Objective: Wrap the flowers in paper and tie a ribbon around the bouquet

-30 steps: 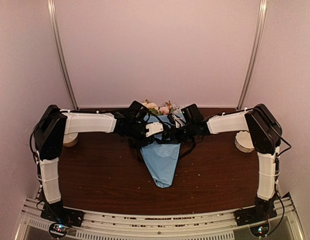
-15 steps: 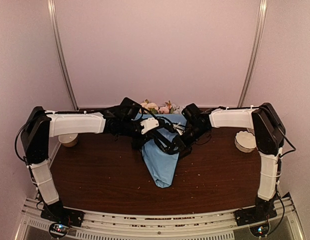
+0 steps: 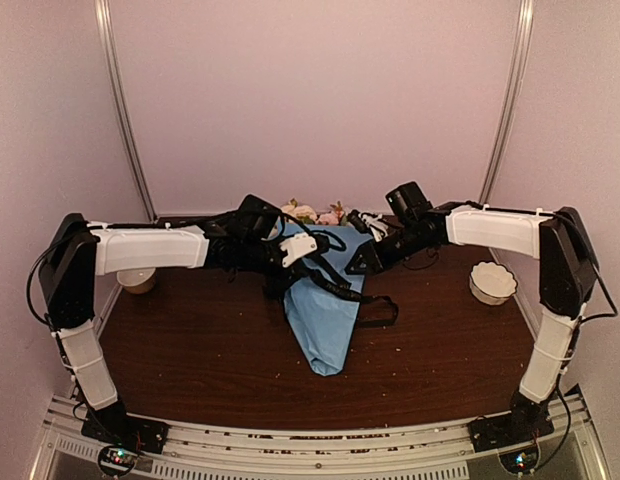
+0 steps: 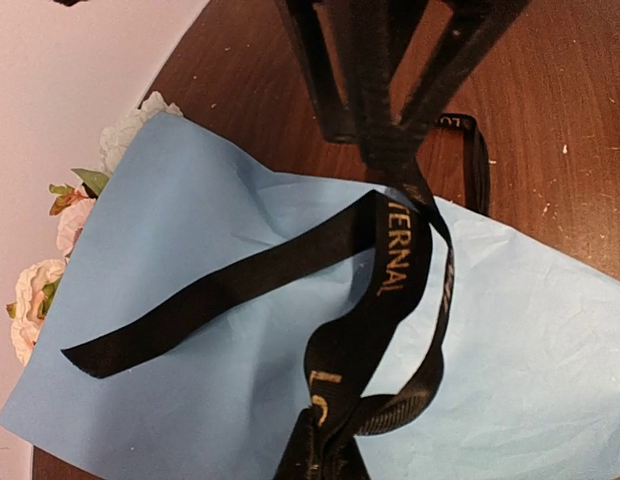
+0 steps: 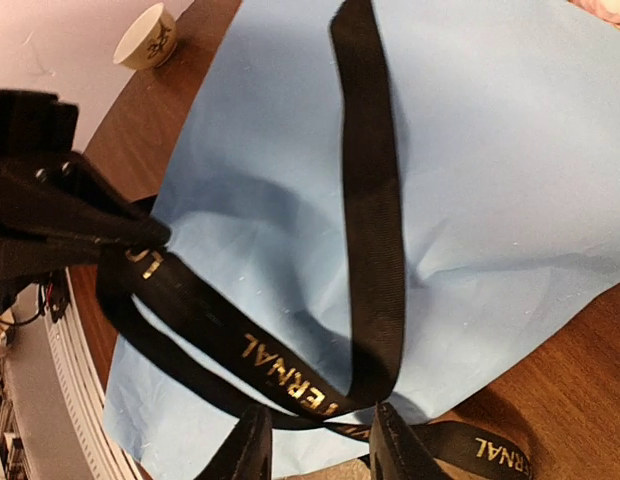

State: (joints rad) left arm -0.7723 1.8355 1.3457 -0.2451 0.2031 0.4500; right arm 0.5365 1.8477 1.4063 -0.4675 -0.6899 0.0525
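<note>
In the top view the bouquet (image 3: 325, 325) is laid with its long axis from 6 to 12 o'clock, pointed end nearest, flowers (image 3: 315, 213) farthest. Across its middle the ribbon (image 4: 390, 250) is looped. One strand is clamped in the closed left gripper (image 5: 155, 238) toward 9 o'clock, while the right gripper (image 5: 322, 445), fingers parted and empty, is held toward 3 o'clock and is judged nearer the loose tail.

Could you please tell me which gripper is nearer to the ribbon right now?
Left. The left gripper is shut on the ribbon, holding it above the paper. The right gripper is open, with nothing between its fingertips.
</note>
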